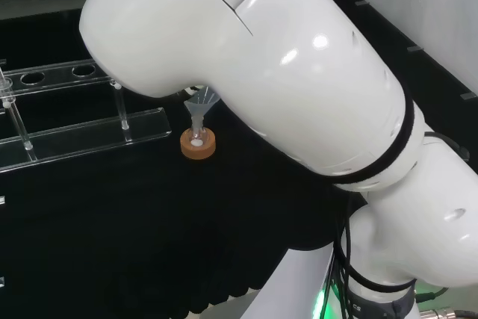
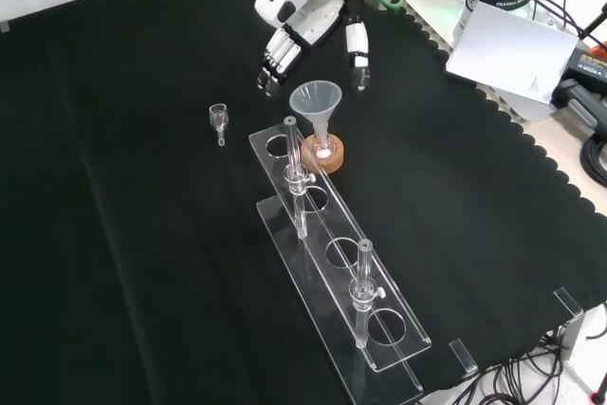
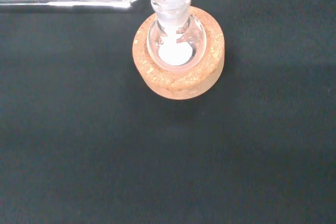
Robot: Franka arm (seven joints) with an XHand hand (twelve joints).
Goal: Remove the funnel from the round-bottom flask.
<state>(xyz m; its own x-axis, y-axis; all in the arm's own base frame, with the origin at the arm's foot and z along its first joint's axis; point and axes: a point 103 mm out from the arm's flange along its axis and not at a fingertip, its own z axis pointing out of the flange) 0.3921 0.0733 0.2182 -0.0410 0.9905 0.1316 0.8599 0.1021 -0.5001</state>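
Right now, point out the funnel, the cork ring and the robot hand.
funnel [image 2: 316, 101]: front view, on its cone wall.
cork ring [image 3: 178, 85]: wrist view, on its near rim.
robot hand [image 2: 276, 56]: front view, on its fingers above the funnel.

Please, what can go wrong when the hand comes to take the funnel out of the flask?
1. The funnel sits in the small round-bottom flask, which only rests in a cork ring; lifting may drag the flask up or tip it.
2. The clear tube rack stands just beside the ring, so the open hand, now above and behind the funnel in the front view, might knock it.
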